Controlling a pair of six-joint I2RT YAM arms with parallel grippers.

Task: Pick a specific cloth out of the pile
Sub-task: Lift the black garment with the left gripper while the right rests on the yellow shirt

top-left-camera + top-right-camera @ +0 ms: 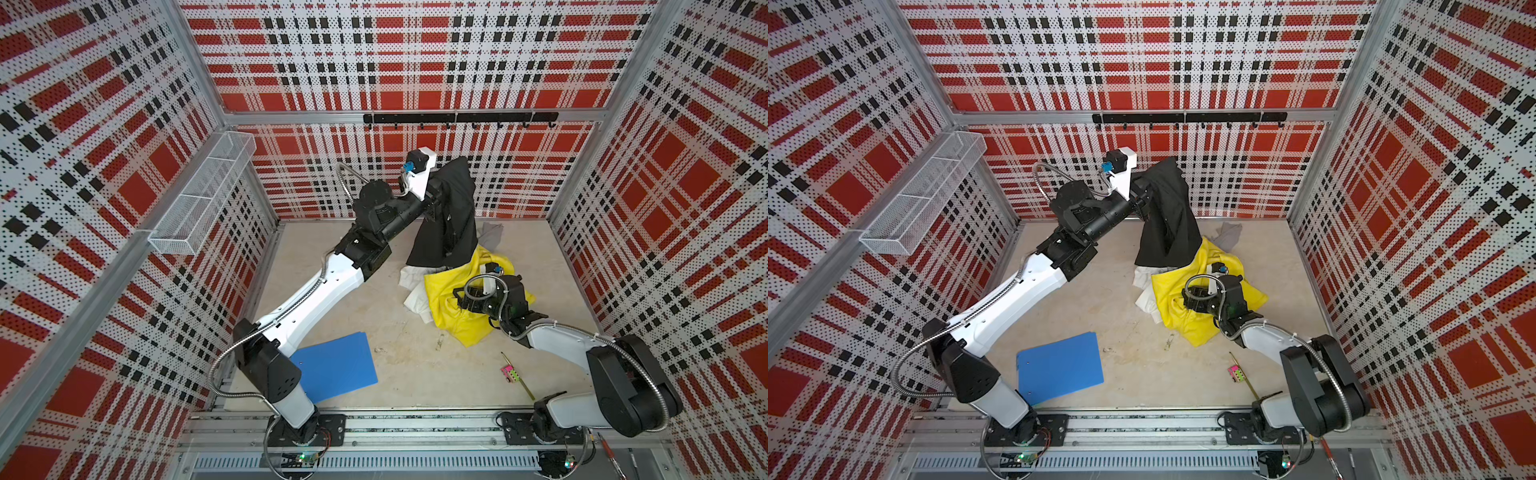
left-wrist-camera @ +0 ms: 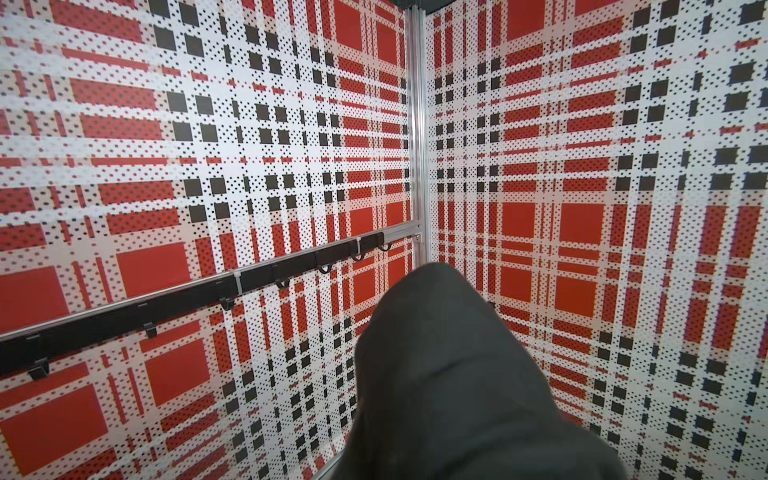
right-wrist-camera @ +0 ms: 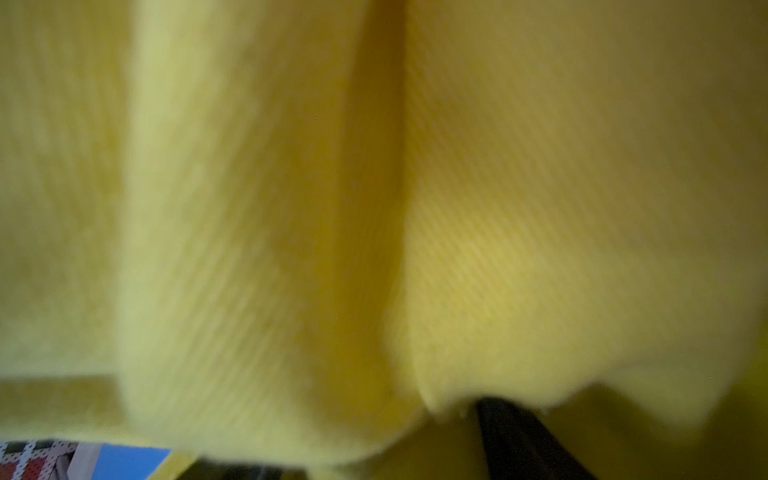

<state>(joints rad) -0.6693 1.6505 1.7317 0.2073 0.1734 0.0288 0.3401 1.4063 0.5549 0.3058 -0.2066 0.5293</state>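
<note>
Both top views show the left hand (image 1: 436,195) clamped on the cloth (image 1: 453,232), raised, hem seemingly brushing the pile (image 1: 453,316). Lift higher and away; the right hand (image 1: 469,301), buried there, its fingers apart, could pin the pile.

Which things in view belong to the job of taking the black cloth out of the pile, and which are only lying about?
For the job:
black cloth, lifted and hanging
pile of yellow, white and grey cloths

Lying about:
blue folder
small pink item
wire basket
hook rail
</note>
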